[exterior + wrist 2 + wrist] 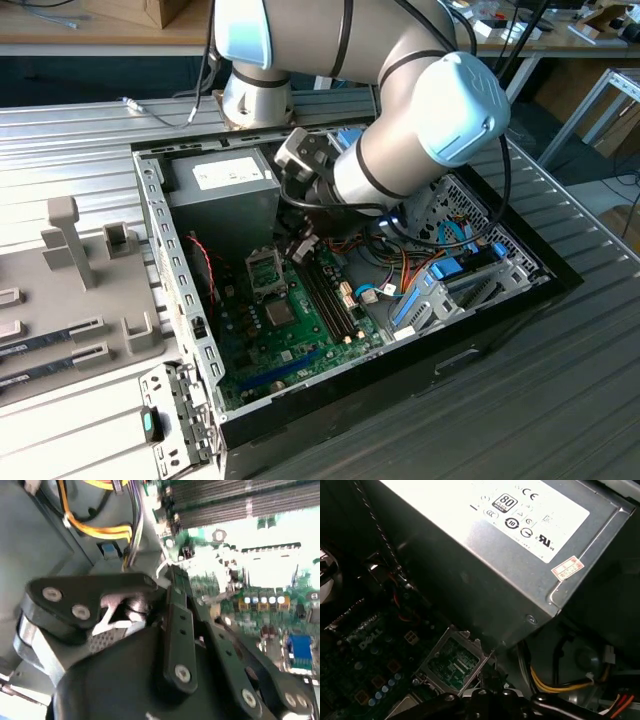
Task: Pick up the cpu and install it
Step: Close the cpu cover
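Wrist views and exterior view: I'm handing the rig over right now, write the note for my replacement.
Gripper: down inside the case at the edge of the socket frame, beside the power supply; shut, holding nothing.
Cpu: in the socket; the raised socket frame beside it shows green inside.
Done: cpu placed in the socket.
Left: closing the socket's metal frame over the cpu.

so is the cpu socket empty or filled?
Filled: the silver cpu sits in the socket beside the raised metal frame, through which the green board shows.
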Controlling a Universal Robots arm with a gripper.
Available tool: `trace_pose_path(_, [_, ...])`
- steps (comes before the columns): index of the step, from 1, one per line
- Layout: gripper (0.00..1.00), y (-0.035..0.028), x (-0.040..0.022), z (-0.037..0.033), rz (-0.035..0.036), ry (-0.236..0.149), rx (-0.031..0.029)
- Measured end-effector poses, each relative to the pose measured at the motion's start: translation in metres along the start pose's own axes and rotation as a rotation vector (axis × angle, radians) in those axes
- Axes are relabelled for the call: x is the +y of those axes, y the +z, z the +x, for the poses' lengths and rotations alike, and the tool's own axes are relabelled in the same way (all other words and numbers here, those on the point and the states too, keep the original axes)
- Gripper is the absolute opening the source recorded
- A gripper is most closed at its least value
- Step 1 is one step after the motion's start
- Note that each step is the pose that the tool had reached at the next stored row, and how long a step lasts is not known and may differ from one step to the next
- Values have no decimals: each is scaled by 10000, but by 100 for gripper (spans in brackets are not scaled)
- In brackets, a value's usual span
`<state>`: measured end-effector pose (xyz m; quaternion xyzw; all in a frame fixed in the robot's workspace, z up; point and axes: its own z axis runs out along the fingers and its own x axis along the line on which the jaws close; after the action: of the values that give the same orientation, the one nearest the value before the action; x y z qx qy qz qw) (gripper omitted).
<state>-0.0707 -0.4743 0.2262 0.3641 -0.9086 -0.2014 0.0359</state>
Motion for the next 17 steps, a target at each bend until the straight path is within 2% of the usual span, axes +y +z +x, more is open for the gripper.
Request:
trace_pose_path(2, [11, -6, -5, 8, -61, -16, -54])
trace_pose_path(5, [11, -8, -12, 1, -96, -23, -74])
trace_pose_path(7, [11, -5, -26, -13, -167, -30, -109])
trace_pose_path(9, [11, 12, -22, -41, -285, -57, -196])
trace_pose_path(11, [11, 27, -16, -58, -335, -70, -236])
trace_pose_path(13, [11, 55, -22, -82, -363, -68, -257])
trace_pose_path(16, [11, 104, -54, -116, -369, -53, -257])
trace_pose_path(17, [11, 146, -55, -135, -369, -50, -254])
